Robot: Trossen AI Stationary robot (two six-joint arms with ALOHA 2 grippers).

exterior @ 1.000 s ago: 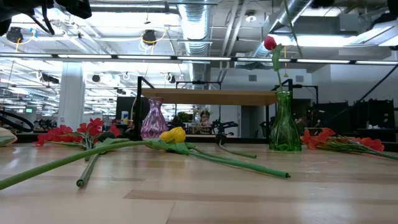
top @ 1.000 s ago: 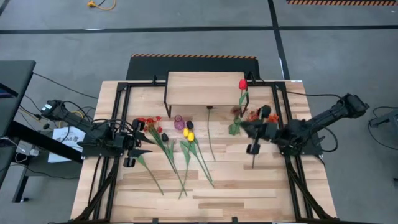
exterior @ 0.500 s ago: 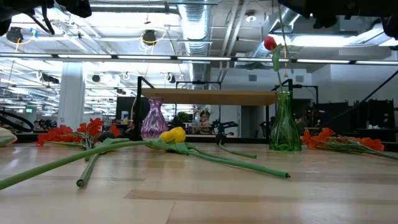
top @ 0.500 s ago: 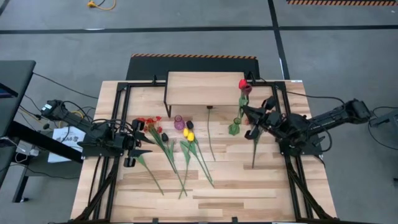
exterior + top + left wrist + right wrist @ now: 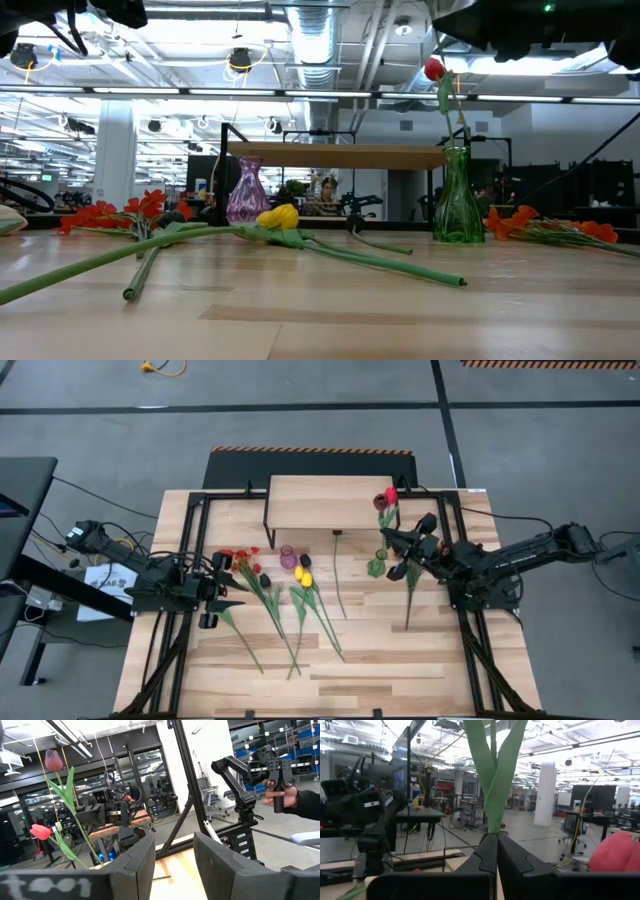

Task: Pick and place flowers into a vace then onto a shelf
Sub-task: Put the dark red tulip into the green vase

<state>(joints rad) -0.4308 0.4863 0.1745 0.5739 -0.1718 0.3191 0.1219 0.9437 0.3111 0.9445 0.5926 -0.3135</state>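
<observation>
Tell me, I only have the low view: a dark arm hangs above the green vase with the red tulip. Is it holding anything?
Observer: Yes. The right gripper is shut on a green stem, seen in its wrist view.
Operator: Which flower is that?
Observer: A dark tulip. From above, its head sits right beside the red tulip, near the vase.
Operator: And the left arm?
Observer: The left gripper is open and empty, waiting at the left side of the table.
</observation>
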